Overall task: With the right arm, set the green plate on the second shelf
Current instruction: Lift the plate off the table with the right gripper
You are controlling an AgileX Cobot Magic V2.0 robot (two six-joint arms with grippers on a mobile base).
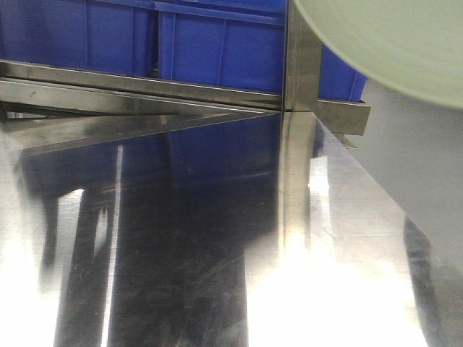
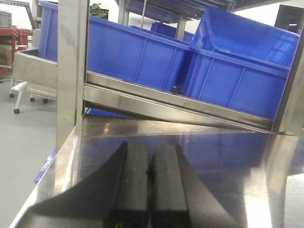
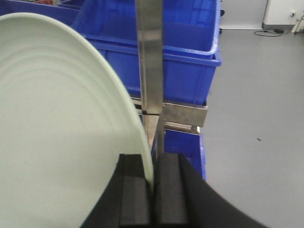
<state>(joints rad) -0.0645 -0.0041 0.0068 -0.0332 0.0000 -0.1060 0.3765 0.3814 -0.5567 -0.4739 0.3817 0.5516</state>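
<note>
Two pincers: right pincer (image 3: 152, 178) clamped on rim of green plate (image 3: 57, 123), spread leftward; left pincer (image 2: 151, 164) closed together, seen only from left wrist.

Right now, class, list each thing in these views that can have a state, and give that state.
Pale mint-green round matte plate: gripped at its rim, held in the air.
Right tool: shut on the plate.
Left tool: shut, holding nothing.
Blue plastic crates: upright on the steel rack.

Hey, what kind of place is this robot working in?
Likely a warehouse or storeroom: stainless steel shelving holds large blue plastic bins, and the floor beside it is bare grey, industrial-looking.
</note>
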